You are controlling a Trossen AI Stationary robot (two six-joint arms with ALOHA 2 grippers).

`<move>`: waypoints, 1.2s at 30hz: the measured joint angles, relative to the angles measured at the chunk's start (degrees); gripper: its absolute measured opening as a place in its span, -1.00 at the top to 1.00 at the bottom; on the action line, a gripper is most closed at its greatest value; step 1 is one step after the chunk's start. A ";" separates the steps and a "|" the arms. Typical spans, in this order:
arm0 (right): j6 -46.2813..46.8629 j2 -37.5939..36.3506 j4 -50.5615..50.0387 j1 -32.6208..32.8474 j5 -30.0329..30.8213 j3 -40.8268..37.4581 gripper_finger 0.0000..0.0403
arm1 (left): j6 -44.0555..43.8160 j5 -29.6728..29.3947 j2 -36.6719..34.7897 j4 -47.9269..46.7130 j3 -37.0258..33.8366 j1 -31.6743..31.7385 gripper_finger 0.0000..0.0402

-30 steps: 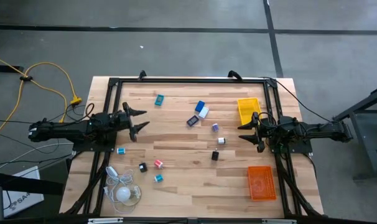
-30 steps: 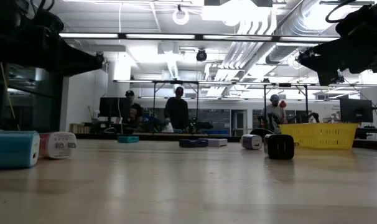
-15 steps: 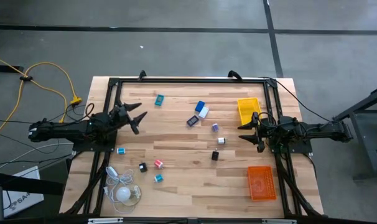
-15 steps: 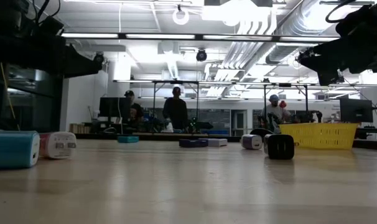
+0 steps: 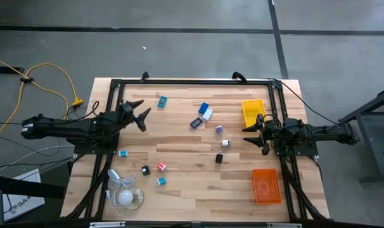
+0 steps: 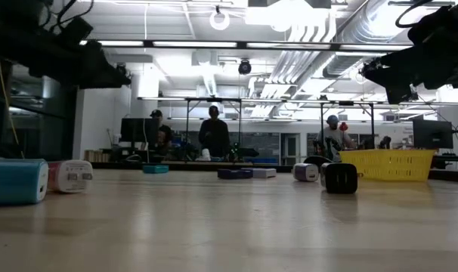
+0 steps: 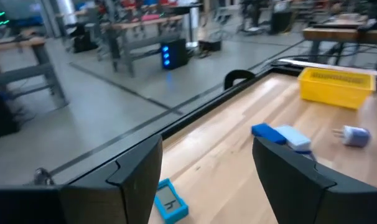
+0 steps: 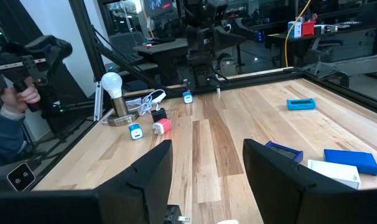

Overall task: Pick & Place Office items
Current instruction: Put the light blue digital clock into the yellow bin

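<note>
Small office items lie scattered on the wooden table: a teal piece (image 5: 162, 101), a blue (image 5: 203, 108) and a white piece (image 5: 208, 114) side by side, a purple one (image 5: 218, 130), black ones (image 5: 219, 158), a pink-red one (image 5: 161, 167). My left gripper (image 5: 140, 112) hovers open above the table's far left part, just left of the teal piece (image 7: 170, 202), touching nothing. My right gripper (image 5: 250, 135) waits open by the table's right edge, near the yellow tray (image 5: 253, 112). In the right wrist view the gripper (image 8: 207, 180) is open over bare wood.
An orange tray (image 5: 266, 185) sits at the near right. A white bulb with a coiled cord (image 5: 125, 197) lies at the near left corner. A black frame (image 5: 192, 81) borders the table. People stand in the room behind (image 6: 214, 136); a hand (image 8: 17, 93) shows off-table.
My left gripper has swung toward the table's far edge, closing in on the teal piece, staying open. No item has moved.
</note>
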 joint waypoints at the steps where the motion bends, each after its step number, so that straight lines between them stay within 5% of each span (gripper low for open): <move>1: 0.00 0.01 0.01 -0.01 0.00 0.00 0.09 | -1.00 -0.63 2.22 0.01 1.29 0.04 -0.21; 9: 0.00 0.02 0.02 0.00 0.00 0.00 0.09 | -7.72 -4.27 18.62 -3.31 12.81 0.19 -0.21; 22: 0.00 0.02 0.00 0.00 0.00 0.01 0.09 | -24.32 -4.46 33.25 -29.25 32.47 4.67 -0.21; 30: 0.00 0.00 0.00 -0.02 0.00 0.00 0.09 | -35.02 7.21 39.40 -43.23 39.24 11.97 -0.21; 36: 0.00 0.01 0.02 0.00 0.00 0.02 0.09 | -36.05 15.89 43.02 -45.09 40.83 18.36 -0.21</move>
